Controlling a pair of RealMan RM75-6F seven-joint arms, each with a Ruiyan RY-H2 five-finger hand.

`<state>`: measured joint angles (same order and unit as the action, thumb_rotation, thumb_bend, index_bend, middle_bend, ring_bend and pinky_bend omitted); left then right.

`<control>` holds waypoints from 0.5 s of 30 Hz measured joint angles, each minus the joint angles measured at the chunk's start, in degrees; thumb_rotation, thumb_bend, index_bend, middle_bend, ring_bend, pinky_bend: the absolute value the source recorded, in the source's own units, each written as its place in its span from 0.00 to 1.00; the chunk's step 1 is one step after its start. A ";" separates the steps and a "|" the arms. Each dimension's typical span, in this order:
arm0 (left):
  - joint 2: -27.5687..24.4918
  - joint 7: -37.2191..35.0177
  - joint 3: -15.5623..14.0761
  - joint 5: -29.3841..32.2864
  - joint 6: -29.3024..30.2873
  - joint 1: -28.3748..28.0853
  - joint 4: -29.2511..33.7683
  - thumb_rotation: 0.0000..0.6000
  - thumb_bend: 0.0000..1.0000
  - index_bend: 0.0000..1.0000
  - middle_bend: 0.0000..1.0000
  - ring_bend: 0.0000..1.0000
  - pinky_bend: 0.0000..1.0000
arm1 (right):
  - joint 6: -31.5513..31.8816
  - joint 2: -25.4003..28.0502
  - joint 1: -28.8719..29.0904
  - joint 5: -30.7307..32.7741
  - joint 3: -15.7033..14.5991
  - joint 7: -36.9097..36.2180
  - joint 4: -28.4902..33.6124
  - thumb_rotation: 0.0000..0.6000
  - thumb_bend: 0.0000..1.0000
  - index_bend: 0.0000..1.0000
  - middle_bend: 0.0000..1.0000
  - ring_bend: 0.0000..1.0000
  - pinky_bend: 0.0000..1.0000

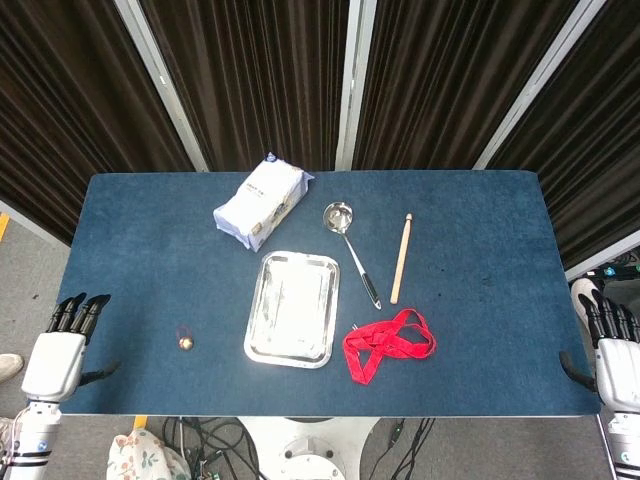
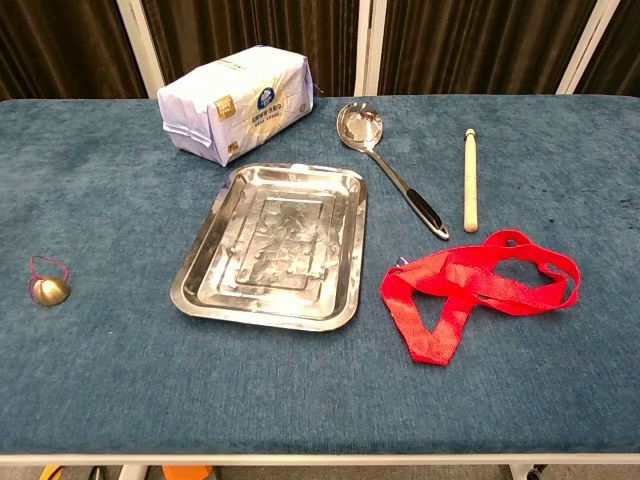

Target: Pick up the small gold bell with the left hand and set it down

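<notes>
The small gold bell (image 1: 186, 343) lies on the blue table (image 1: 480, 260) near the front left, with a thin red loop attached; in the chest view the bell (image 2: 49, 290) sits at the far left. My left hand (image 1: 62, 350) hangs off the table's left front corner, fingers straight and apart, holding nothing, well left of the bell. My right hand (image 1: 612, 350) hangs off the right front corner, also holding nothing. Neither hand shows in the chest view.
A steel tray (image 1: 293, 308) lies at the table's middle, a red ribbon (image 1: 388, 343) to its right. A ladle (image 1: 350, 246) and a wooden stick (image 1: 401, 258) lie behind the ribbon. A white bag (image 1: 260, 200) rests at the back.
</notes>
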<state>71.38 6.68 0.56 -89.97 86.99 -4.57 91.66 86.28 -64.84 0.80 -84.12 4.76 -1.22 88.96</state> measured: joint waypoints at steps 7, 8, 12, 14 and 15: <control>0.42 1.08 0.65 0.46 0.25 -0.15 -0.29 1.00 0.08 0.08 0.11 0.03 0.08 | 0.85 0.78 -0.35 -0.30 -0.07 -0.24 0.62 1.00 0.21 0.00 0.00 0.00 0.00; 0.40 1.07 0.66 0.45 0.25 -0.17 -0.14 1.00 0.08 0.08 0.11 0.03 0.08 | 1.00 1.01 -0.39 -0.40 -0.07 -0.39 0.79 1.00 0.21 0.00 0.00 0.00 0.00; 0.34 0.52 0.28 0.01 -0.52 -0.51 0.61 1.00 0.08 0.09 0.11 0.03 0.08 | 1.22 1.53 -0.40 -0.25 0.20 -1.03 1.09 1.00 0.21 0.00 0.00 0.00 0.00; 0.40 0.28 -0.05 -0.41 -1.45 -0.95 0.99 1.00 0.08 0.09 0.11 0.03 0.08 | 1.12 1.81 -0.32 -0.09 0.34 -1.50 1.19 1.00 0.21 0.00 0.00 0.00 0.00; 0.48 0.23 -0.18 -0.61 -1.91 -1.21 1.14 1.00 0.08 0.09 0.11 0.03 0.08 | 1.07 1.94 -0.29 -0.03 0.40 -1.70 1.21 1.00 0.21 0.00 0.00 0.00 0.00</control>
<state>71.86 6.91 0.38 -90.58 85.08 -5.78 92.81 87.35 -62.90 0.51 -84.15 5.16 -2.92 90.18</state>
